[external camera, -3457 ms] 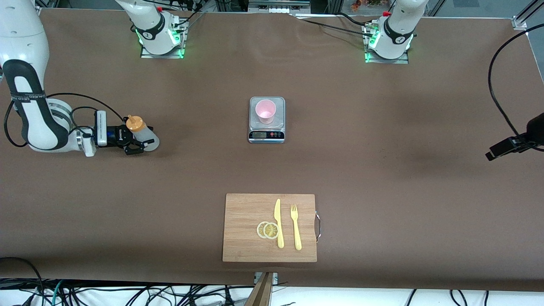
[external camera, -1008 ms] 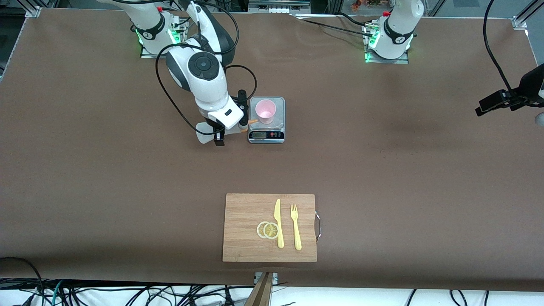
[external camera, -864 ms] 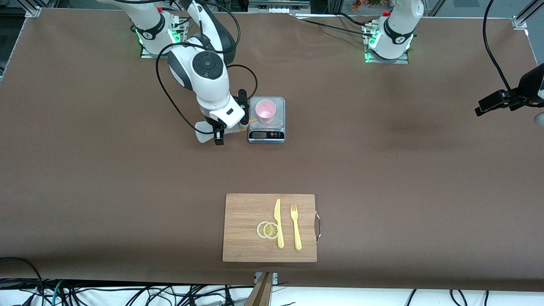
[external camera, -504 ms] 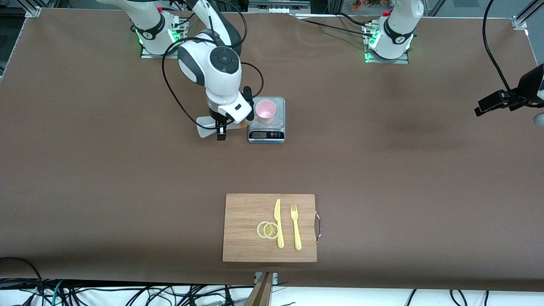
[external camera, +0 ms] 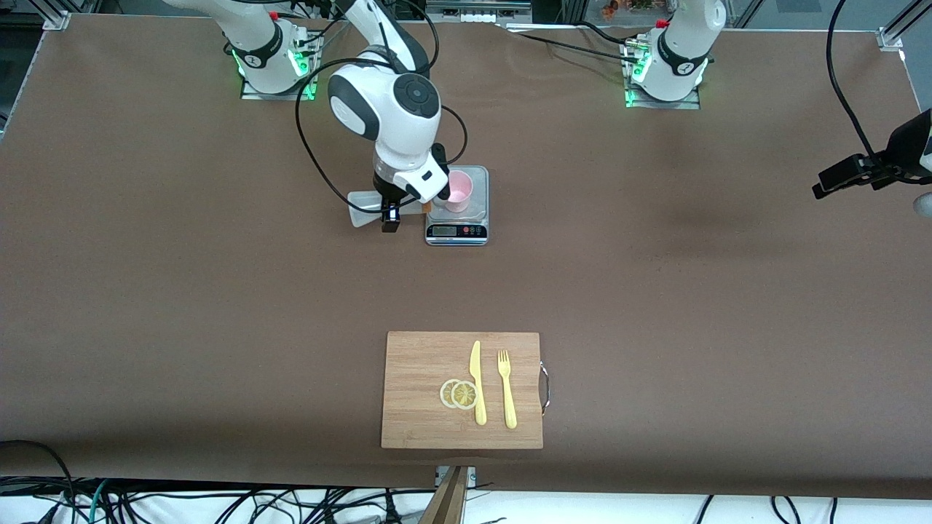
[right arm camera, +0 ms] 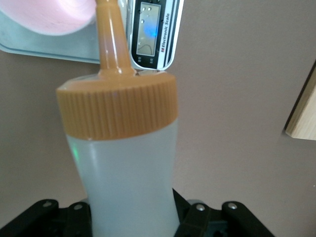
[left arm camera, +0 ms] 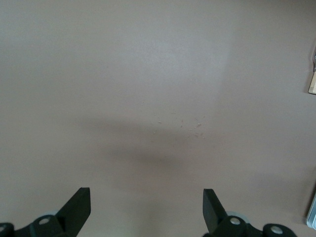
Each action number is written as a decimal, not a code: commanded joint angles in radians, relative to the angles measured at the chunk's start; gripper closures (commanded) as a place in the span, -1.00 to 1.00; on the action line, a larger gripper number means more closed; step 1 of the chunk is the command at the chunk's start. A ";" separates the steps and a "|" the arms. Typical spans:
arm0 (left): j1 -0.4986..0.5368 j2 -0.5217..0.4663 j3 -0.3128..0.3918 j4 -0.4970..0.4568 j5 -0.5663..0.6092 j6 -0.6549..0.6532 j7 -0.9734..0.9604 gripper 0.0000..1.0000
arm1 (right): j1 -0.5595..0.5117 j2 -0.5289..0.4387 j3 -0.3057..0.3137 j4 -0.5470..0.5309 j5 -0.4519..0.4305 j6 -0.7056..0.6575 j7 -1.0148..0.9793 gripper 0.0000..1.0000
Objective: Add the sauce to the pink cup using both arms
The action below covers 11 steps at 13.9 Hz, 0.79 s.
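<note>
We see the right gripper (external camera: 391, 215) clamped on the bottle (external camera: 368, 217), which it carries tipped nearly flat in the air, over the table (external camera: 218, 306) just beside the scale (external camera: 457, 205), on the edge toward the right arm's end. From the right wrist camera the bottle (right arm camera: 126, 173) fills most of the picture, its ribbed orange cap (right arm camera: 118, 111) and nozzle aimed at the cup (right arm camera: 59, 17), with the nozzle tip cut off at the picture's edge so we cannot tell whether it reaches the rim. The scale's display (right arm camera: 150, 32) shows just past the nozzle.

The cup (external camera: 459, 191) stands upright on the scale's steel plate, the display strip at the plate's 6 o'clock. In the front view the right arm's white wrist (external camera: 408, 156) overlaps the cup's edge on that arm's side and hides the bottle's cap; only a sliver of orange peeks out by the scale.

At the scale's 6 o'clock, well apart and nearer to the front camera, lies a wooden board (external camera: 415, 429) with a metal handle. On it rest two lemon slices (external camera: 459, 394), overlapping, a yellow knife (external camera: 477, 382) touching them, and a yellow fork (external camera: 507, 388) beside the knife.

The left gripper (left arm camera: 146, 210) waits at the left arm's end of the table, its fingers spread wide and holding nothing, over bare brown surface.
</note>
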 commanded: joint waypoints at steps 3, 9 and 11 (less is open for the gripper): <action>-0.006 -0.007 0.008 -0.008 -0.033 -0.010 0.006 -1.00 | 0.036 0.041 -0.009 0.100 -0.044 -0.139 0.023 1.00; -0.006 -0.007 0.008 -0.011 -0.033 -0.013 0.006 -1.00 | 0.066 0.041 -0.009 0.114 -0.066 -0.212 0.025 1.00; -0.006 -0.007 0.008 -0.013 -0.033 -0.013 0.006 -1.00 | 0.077 0.041 -0.009 0.114 -0.075 -0.229 0.046 1.00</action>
